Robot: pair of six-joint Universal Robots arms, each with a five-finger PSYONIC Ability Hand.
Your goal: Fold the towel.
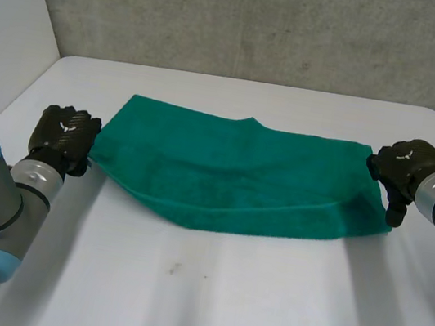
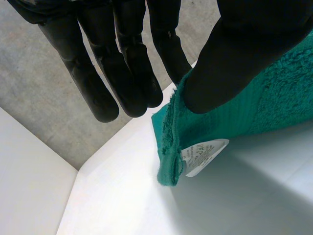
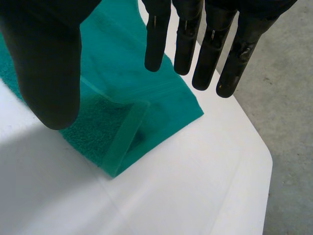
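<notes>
A green towel (image 1: 233, 170) lies doubled over across the middle of the white table (image 1: 205, 293). My left hand (image 1: 63, 134) holds its left end. In the left wrist view the thumb (image 2: 234, 54) pinches the towel's corner (image 2: 274, 98) against a finger, and that corner with its white label (image 2: 203, 155) hangs just off the table. My right hand (image 1: 403, 168) hovers at the towel's right end. In the right wrist view its fingers (image 3: 205, 49) are straight and spread from the thumb, and the towel's folded corner (image 3: 122, 88) lies flat under them, free of the hand.
Grey floor runs behind the table's far edge. The table's right corner (image 3: 254, 156) is close beyond the right hand, with grey floor past it. Bare white tabletop stretches in front of the towel.
</notes>
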